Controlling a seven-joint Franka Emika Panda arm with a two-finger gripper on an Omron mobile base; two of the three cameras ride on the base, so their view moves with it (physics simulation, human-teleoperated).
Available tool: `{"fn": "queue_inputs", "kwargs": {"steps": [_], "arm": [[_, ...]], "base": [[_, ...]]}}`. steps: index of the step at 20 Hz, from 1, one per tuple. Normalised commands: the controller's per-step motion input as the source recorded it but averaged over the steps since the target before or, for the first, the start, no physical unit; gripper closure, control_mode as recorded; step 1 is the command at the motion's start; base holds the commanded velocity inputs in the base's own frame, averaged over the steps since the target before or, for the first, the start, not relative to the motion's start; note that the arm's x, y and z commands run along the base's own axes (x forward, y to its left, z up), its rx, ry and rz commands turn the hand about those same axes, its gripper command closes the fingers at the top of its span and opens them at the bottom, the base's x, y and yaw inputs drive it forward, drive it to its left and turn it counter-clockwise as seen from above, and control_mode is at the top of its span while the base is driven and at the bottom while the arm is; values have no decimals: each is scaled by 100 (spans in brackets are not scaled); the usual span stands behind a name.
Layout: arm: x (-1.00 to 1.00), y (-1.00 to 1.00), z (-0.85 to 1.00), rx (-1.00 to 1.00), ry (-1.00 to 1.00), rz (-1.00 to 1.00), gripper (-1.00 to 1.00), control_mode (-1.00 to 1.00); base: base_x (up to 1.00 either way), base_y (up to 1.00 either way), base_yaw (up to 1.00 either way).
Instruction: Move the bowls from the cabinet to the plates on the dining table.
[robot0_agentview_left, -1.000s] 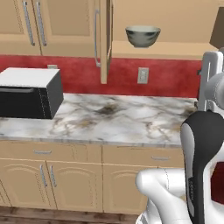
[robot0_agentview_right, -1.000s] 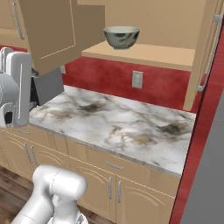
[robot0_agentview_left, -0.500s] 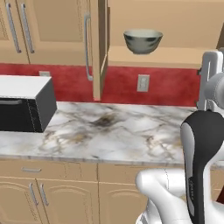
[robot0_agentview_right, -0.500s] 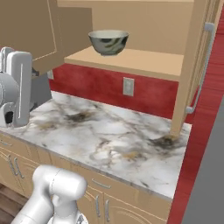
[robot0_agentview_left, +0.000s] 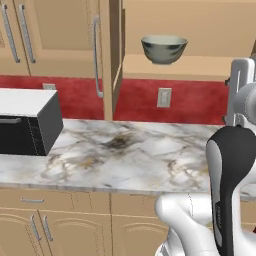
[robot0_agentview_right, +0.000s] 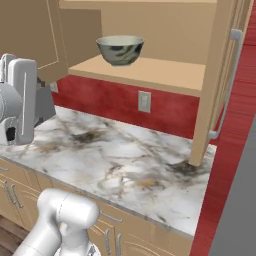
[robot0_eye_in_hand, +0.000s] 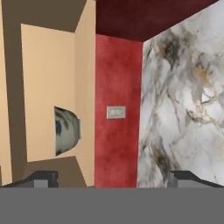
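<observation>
A deep grey-green bowl (robot0_agentview_left: 164, 48) with dark markings stands upright on the shelf of the open tan wall cabinet (robot0_agentview_left: 190, 67). From the right base it is the same bowl (robot0_agentview_right: 120, 49), near the left end of the cabinet shelf (robot0_agentview_right: 155, 72). The hand view is rolled on its side and has the bowl (robot0_eye_in_hand: 68, 131) left of centre, well ahead of my gripper (robot0_eye_in_hand: 113, 179). The gripper is open, with its dark fingertips (robot0_eye_in_hand: 41, 178) wide apart and nothing between them. The plates and the dining table are out of view.
A marble counter (robot0_agentview_left: 130, 155) runs below the cabinet, in front of a red wall with an outlet (robot0_agentview_left: 163, 97). A black and white microwave (robot0_agentview_left: 25, 120) sits at the counter's left. The cabinet doors (robot0_agentview_left: 107, 55) (robot0_agentview_right: 220, 85) stand open on either side of the shelf.
The whole picture has shifted: the base has driven closer, so cabinet and bowl look larger and the microwave has slid left. The bowl stays on its shelf. The gripper remains open.
</observation>
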Motion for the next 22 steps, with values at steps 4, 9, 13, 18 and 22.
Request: {"fn": "queue_inputs", "kwargs": {"steps": [4, 9, 13, 18, 22], "arm": [[0, 0, 0, 0, 0, 0, -100, 100], [0, 0, 0, 0, 0, 0, -100, 100], [0, 0, 0, 0, 0, 0, -100, 100], [0, 0, 0, 0, 0, 0, -100, 100], [0, 0, 0, 0, 0, 0, -100, 100]], "base": [[16, -43, 4], [-44, -47, 0], [-23, -50, 4], [33, -29, 5], [57, -13, 4]]}}
